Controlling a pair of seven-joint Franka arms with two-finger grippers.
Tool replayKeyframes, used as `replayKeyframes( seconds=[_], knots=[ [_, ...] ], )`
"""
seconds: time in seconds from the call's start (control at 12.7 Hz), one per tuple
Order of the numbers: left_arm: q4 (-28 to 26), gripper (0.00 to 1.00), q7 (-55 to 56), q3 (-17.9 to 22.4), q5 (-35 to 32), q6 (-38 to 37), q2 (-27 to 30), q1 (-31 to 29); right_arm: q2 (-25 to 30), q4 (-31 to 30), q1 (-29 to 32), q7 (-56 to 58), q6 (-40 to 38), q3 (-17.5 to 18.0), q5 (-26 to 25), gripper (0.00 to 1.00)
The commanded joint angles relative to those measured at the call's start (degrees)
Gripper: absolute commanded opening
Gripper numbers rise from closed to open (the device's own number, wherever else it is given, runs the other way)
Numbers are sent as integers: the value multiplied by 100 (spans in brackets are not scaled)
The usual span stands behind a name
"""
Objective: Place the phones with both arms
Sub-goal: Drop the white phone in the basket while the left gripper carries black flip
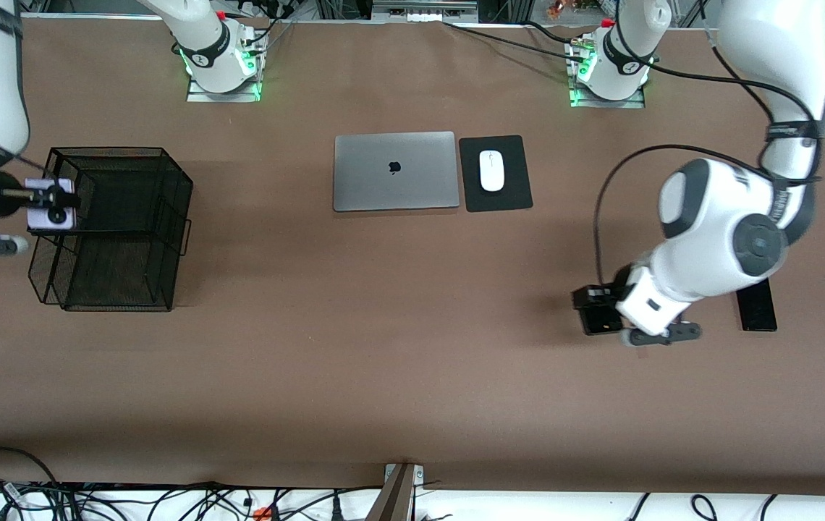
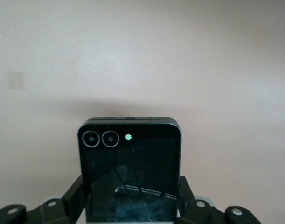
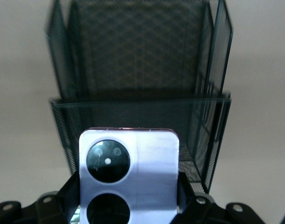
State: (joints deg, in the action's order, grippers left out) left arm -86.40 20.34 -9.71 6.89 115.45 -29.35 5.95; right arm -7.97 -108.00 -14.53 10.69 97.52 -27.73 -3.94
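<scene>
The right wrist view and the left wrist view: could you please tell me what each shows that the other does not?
Only the right wrist view shows the lilac-white phone in the right gripper and the black mesh basket. Only the left wrist view shows the squarish black phone in the left gripper over bare brown table. In both, the fingers clamp a phone by its side edges.

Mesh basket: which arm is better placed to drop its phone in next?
Right. The right gripper holds the lilac phone at the mesh basket; the left gripper, shut on the squarish black phone, is near the opposite table end.
</scene>
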Motion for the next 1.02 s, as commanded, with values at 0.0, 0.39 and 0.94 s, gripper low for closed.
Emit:
replayKeyframes(
  seconds=[0.0, 0.39, 0.94],
  knots=[
    [247, 17, 136, 39, 76, -137, -115, 63, 507, -1353, -94, 248, 766, -556, -142, 14],
    [709, 17, 1328, 65, 76, 12, -604, 1055, 280, -2199, -85, 900, 2507, -1033, -81, 16],
    [1460, 18, 2816, 337, -266, 1822, -2073, 2645, 305, -1061, -365, 638, 1195, -744, -81, 99]
  ],
)
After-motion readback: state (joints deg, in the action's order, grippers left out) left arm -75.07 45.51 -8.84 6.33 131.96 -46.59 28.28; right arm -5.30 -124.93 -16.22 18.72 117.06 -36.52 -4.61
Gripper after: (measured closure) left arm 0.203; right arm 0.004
